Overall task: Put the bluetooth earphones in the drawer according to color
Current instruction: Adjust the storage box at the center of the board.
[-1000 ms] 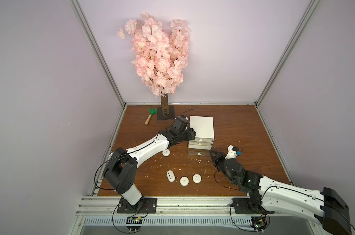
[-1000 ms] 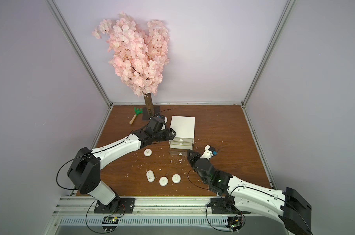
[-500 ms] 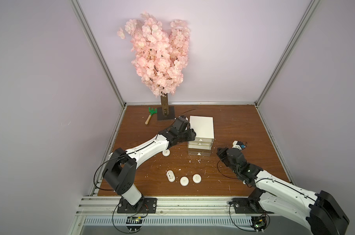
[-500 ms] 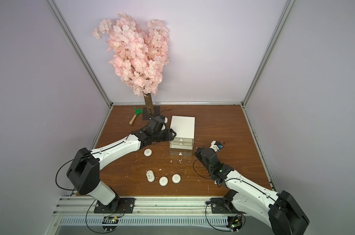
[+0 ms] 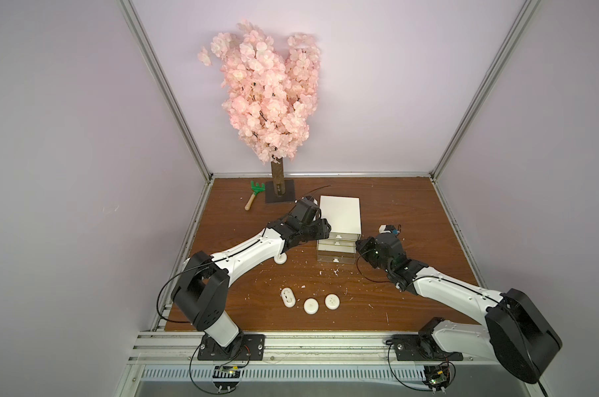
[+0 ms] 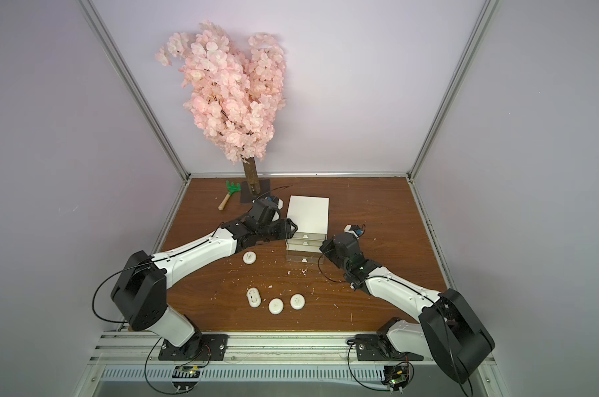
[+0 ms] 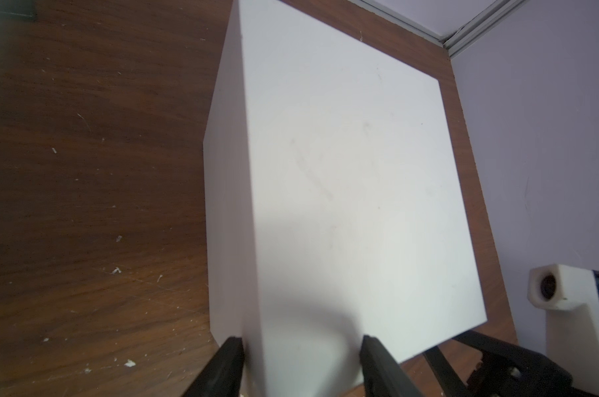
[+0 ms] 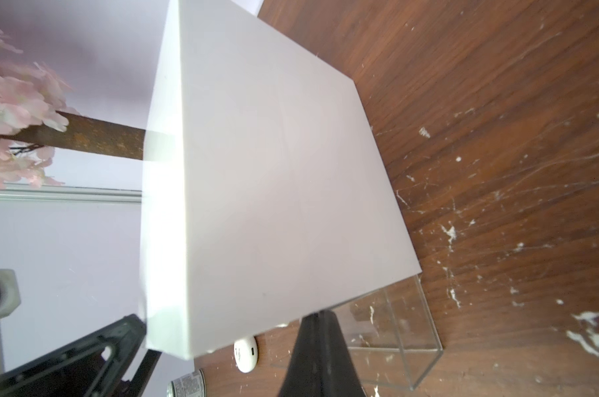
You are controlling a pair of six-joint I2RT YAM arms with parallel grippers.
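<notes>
The left gripper (image 7: 303,364) is sitting at the near left corner of the drawer cabinet (image 5: 340,213) and clasping it. Its two fingers (image 7: 230,361) are standing partly spread with that corner wedged between them, both tips lying against the white shell. The right gripper (image 5: 359,244) is sitting at the opposite front corner, so the cabinet is standing directly between the two grippers. The right gripper's fingers (image 8: 320,347) are pressing together with nothing between them. Their joined tip is resting just beside the clear wall of the bottom drawer (image 8: 399,343), which is sticking out of the cabinet toward the arm bases. The bluetooth earphones are lying on the wooden table (image 5: 394,302), and all four visible ones are white. One round case (image 6: 249,257) is lying close below the left gripper's wrist, on its base side. The right wrist view is catching a white case (image 8: 245,354) past the cabinet's corner, with a tin can (image 8: 187,383) near it. The other three are lying in a row well back from both grippers, toward the bases and roughly midway between the arms: an oval case (image 5: 287,297), a second round case (image 5: 311,306) and a third round case (image 5: 332,301). Beyond the left gripper, toward the back wall, a pink blossom tree (image 5: 267,96) is standing with a green toy rake (image 5: 255,190) lying beside its foot.
</notes>
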